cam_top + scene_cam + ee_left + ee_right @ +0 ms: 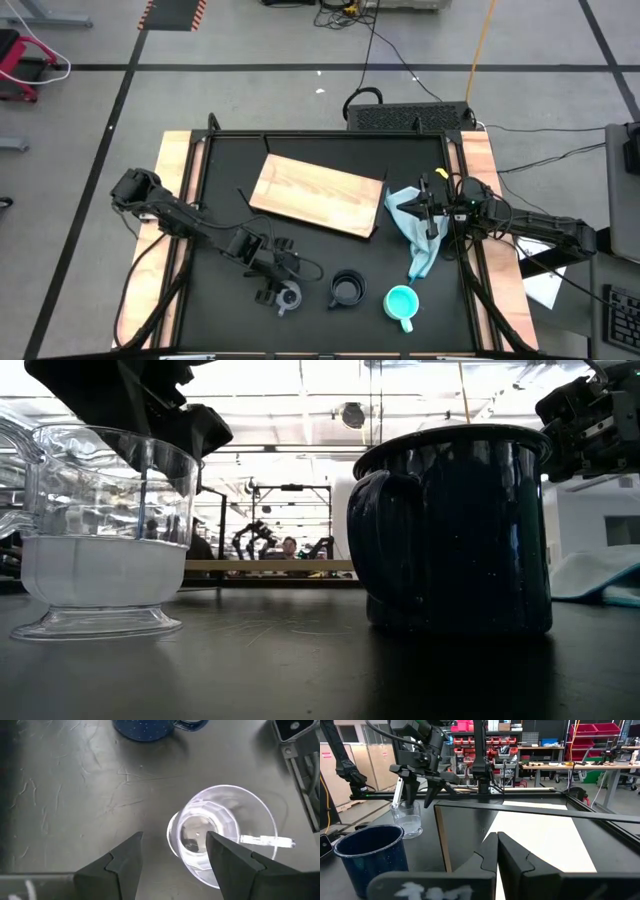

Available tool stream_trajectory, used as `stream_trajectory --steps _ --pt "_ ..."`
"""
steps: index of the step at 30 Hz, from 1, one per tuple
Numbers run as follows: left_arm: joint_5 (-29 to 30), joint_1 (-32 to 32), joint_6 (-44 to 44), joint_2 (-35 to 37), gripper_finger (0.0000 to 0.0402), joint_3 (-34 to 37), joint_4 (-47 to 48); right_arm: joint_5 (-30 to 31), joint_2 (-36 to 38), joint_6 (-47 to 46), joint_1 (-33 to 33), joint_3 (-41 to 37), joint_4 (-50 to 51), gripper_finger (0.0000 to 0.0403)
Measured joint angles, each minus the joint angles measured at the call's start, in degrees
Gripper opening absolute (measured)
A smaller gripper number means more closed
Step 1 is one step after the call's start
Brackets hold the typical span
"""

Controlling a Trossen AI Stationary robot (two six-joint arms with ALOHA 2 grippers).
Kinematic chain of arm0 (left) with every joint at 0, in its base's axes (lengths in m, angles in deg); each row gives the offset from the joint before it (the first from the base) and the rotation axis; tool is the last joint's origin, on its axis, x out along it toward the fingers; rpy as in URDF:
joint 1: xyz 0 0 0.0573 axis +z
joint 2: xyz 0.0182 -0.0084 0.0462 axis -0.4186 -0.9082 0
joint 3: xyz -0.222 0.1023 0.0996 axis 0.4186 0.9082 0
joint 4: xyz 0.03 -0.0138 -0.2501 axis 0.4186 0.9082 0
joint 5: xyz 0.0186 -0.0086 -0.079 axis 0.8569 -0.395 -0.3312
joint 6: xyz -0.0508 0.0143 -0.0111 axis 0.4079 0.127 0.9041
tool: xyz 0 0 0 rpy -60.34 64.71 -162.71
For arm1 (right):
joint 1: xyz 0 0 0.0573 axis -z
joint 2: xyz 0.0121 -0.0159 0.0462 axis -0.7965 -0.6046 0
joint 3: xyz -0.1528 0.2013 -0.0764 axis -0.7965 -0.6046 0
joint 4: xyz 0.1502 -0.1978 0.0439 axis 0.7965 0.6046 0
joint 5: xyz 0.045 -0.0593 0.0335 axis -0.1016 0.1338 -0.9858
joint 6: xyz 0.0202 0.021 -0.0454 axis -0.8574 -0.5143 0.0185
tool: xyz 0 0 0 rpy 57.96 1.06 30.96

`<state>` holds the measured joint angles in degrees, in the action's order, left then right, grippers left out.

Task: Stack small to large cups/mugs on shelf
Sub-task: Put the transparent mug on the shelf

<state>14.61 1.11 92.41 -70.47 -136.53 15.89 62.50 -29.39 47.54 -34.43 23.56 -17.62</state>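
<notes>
Cups first: your small clear glass cup (288,297) sits upright on the black bench (320,250) near the front edge, left of center. The black handled mug (347,289) stands just to its right, close but apart from it, and the turquoise handled mug (401,303) is one more step right, also upright near the front edge. All three are on the bench, none on the shelf.

Your shelf, the light-brown wooden board (318,195), lies flat toward the back middle of the bench, turned at a slight angle and well apart from the cups.

Your left gripper (172,851) hangs right over the glass cup. From the left wrist view the jaws are spread wide: one finger (227,857) overlaps the cup's rim, while the other is out over bare bench beside the cup. So you're open and holding nothing. In the low view you can see the dark gripper just above the glass, with the black mug big in the foreground next to it.

Your right gripper (430,212) waits over on the right side, above the pale blue cloth (415,228) that's crumpled just right of the board. In the right wrist view the jaws look pressed together with nothing between them.
</notes>
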Motion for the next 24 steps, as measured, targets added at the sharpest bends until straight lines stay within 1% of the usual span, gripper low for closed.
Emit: stream_trajectory --steps 10,24 --pt "1.43 -0.02 1.73 0.0 0.0216 0.02 1.24 0.0 0.0 -0.02 0.02 0.01 0.0 0.0" --pt "-0.12 -0.11 1.29 0.0 0.0216 0.02 2.55 0.0 0.0 -0.02 0.01 0.0 0.72 0.0"
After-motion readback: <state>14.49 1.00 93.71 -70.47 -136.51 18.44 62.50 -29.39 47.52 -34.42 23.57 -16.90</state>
